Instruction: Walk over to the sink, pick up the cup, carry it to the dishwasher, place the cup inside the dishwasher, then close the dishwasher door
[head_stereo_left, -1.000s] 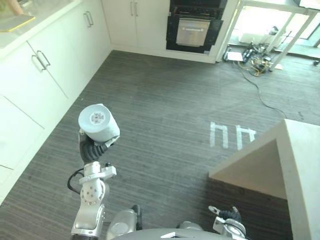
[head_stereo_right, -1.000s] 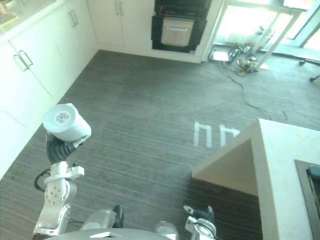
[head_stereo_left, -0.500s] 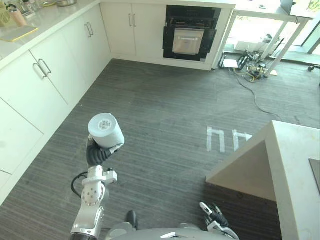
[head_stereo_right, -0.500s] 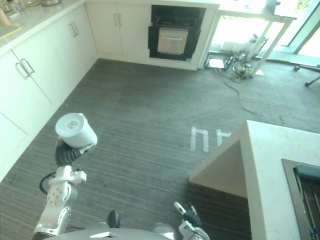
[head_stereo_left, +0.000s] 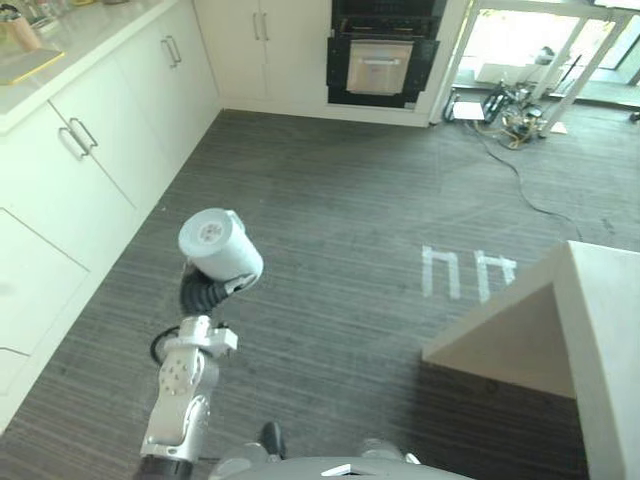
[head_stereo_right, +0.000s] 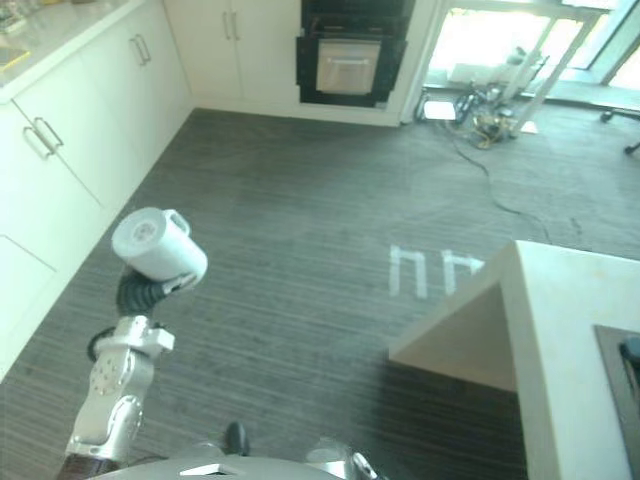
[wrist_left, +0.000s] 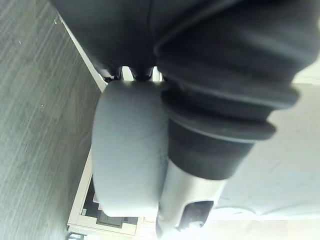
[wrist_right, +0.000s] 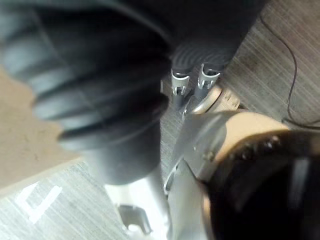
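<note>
A pale grey cup (head_stereo_left: 220, 245) with a side handle (head_stereo_right: 178, 218) is held up over the dark striped floor, its base toward me. My left hand (head_stereo_left: 203, 291) sits right under it and is shut on it. In the left wrist view the cup (wrist_left: 129, 150) lies pressed between the hand's dark cover and the thumb (wrist_left: 189, 197). A black built-in appliance (head_stereo_left: 380, 62) stands in the far wall of white cabinets. My right hand (wrist_right: 115, 125) shows close up over the floor in the right wrist view.
White cabinets with bar handles (head_stereo_left: 80, 160) run along the left under a worktop (head_stereo_left: 40, 60). A pale counter corner (head_stereo_left: 590, 320) juts in at the right. White tape marks (head_stereo_left: 465, 272) lie on the floor, and cables (head_stereo_left: 515, 120) clutter the far right.
The camera has barely moved. The cup has stayed in my left hand and has turned a little. My right hand has moved almost out of the eye views' bottom edge.
</note>
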